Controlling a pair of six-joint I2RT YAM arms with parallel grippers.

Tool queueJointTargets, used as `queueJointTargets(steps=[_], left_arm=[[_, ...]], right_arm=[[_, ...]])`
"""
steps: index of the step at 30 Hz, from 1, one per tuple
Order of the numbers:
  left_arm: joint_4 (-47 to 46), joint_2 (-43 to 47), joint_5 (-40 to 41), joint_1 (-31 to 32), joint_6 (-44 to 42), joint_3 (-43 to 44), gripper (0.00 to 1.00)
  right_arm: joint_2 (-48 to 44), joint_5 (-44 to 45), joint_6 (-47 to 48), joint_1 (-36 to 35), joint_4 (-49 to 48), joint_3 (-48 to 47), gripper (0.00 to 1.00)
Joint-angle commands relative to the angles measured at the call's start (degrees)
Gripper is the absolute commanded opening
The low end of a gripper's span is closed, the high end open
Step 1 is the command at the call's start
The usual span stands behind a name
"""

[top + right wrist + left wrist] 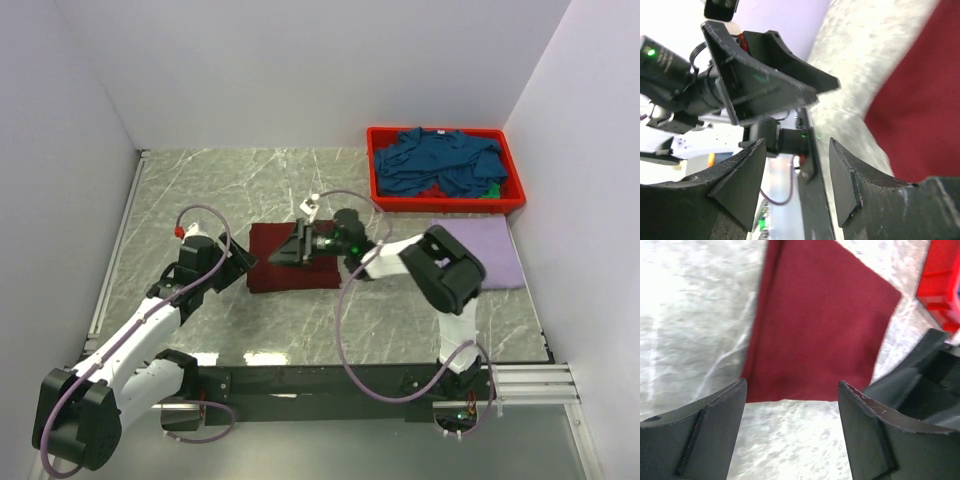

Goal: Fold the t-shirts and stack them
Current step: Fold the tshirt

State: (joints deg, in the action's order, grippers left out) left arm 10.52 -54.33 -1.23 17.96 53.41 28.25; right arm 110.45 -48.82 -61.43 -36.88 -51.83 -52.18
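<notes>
Maroon t-shirt [292,262], lavender t-shirt [490,250], teal t-shirts [440,165], red bin [445,204], grey white-veined table [200,200].

No writing, label or number is legible anywhere in view.

Left arm [150,320] stretched forward and rightward from its base. Left gripper [792,385] has its jaws parted, nothing between them. Right arm [445,270] folded sharply at the elbow, forearm reaching leftward. Right gripper [797,142] likewise parted and unloaded (the two grippers face each other, near but apart).
</notes>
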Motion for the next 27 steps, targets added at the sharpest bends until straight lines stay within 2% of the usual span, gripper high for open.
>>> queueJointTargets(steps=[1, 6, 9, 12, 16, 20, 22, 27], left_arm=[[3.36, 1.59, 3.34, -0.38, -2.08, 1.90, 0.79], [4.42, 3.43, 3.70, -0.47, -2.52, 1.02, 0.79], [4.33, 3.96, 3.52, -0.47, -2.34, 0.67, 0.78], [3.10, 3.79, 2.82, -0.55, -2.69, 1.02, 0.78], [-0.84, 1.07, 1.76, -0.64, -3.05, 2.24, 0.78], [-8.56, -6.64, 0.18, -0.82, -3.40, 5.58, 0.75], [-11.65, -10.52, -0.87, -0.90, -4.19, 8.39, 0.69], [-18.69, -27.91, -3.33, -3.01, -6.56, 18.40, 0.51]], right_arm=[[6.60, 6.25, -4.84, -3.28, -3.19, -2.92, 0.61], [16.17, 9.53, -4.40, -2.85, 0.24, -1.96, 0.61], [18.91, 9.71, -5.72, -1.62, -0.55, 0.84, 0.60], [16.47, 7.51, -6.25, -0.82, -2.56, 2.61, 0.60], [9.09, 5.58, -2.39, 0.32, 1.11, 1.47, 0.60], [2.59, 6.19, -0.36, 2.86, 3.67, 0.15, 0.60], [1.61, 7.42, 1.39, 4.36, 5.51, -0.64, 0.59], [4.06, 9.35, 1.66, 10.42, 5.87, -3.01, 0.55]])
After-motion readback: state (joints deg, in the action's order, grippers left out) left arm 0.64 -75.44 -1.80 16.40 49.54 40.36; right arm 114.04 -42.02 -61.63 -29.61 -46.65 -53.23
